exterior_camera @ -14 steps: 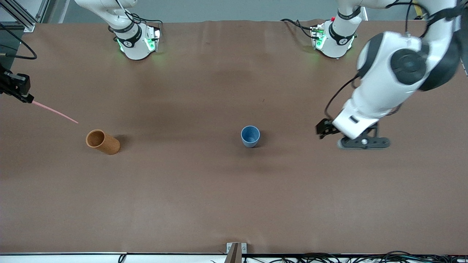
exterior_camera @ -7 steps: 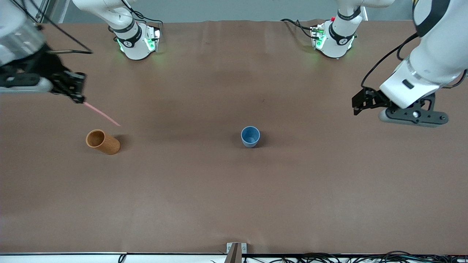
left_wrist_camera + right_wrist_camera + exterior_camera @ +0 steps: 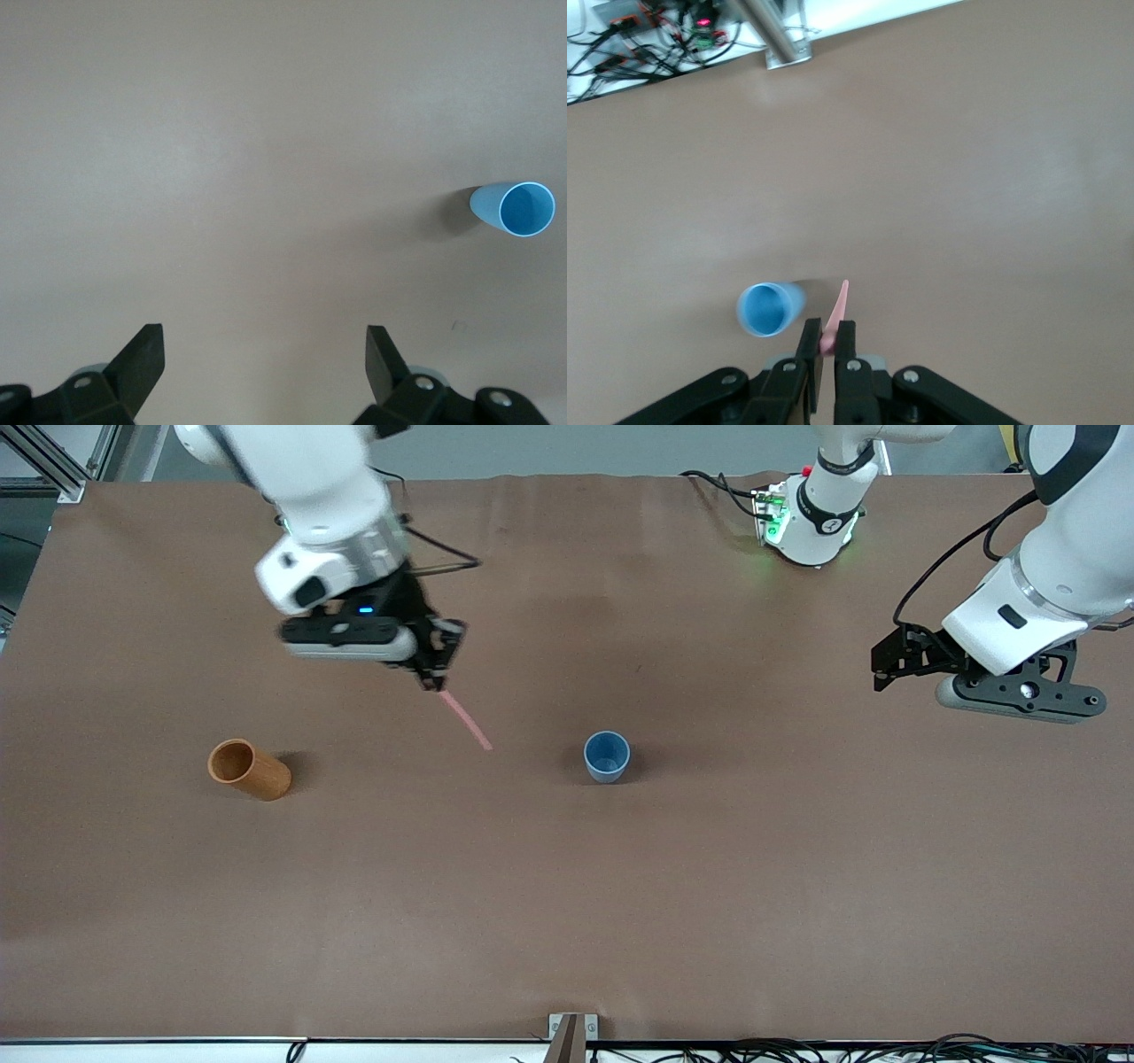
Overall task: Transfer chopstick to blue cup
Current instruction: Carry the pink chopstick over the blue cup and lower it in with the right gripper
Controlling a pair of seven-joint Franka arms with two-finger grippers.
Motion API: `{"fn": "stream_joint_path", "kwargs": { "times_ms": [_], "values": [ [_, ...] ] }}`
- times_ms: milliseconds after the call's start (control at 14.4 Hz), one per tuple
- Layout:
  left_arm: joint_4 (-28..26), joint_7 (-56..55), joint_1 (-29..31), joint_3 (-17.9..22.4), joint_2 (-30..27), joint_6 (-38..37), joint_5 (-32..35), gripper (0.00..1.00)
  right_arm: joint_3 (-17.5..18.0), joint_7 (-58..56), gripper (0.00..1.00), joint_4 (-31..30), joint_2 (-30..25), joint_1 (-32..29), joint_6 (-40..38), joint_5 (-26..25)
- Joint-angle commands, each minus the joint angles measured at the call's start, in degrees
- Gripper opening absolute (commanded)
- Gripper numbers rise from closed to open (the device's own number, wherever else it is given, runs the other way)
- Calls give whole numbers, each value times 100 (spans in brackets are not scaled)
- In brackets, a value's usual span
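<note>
My right gripper hangs over the table's middle, shut on the upper end of the pale pink chopstick, which slants down from it toward the blue cup. In the right wrist view the chopstick pokes out between the shut fingers, its tip beside the blue cup. The cup stands upright on the brown table, its inside holding nothing. My left gripper waits in the air over the left arm's end of the table, open with nothing between its fingers; the blue cup shows small in its wrist view.
An orange-brown cylindrical cup stands upright toward the right arm's end of the table, about as near to the front camera as the blue cup. A metal bracket sits at the table's front edge.
My right arm has swept with the chopstick from the right arm's end of the table to its middle, close to the blue cup. My left arm has pulled away from the cup and risen.
</note>
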Motion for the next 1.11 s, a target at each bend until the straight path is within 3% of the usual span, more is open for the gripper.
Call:
{"fn": "stream_joint_path", "kwargs": {
  "times_ms": [0,347,486,1040],
  "values": [
    [70,102,85,-26,-105,31,-43,100,-104,576,1,1069,879,418,-101,-121],
    [9,312,277,-35,-219,-22,-217,100,-95,1472,1,1344,1540,1157,118,-744],
    [-88,400,427,-53,-315,-65,-482,100,-95,1544,1,1344,1680,1289,153,-763],
    [-61,331,419,-61,-272,-66,-157,100,-95,1561,2,1239,1839,1448,364,-824]
  ]
}}
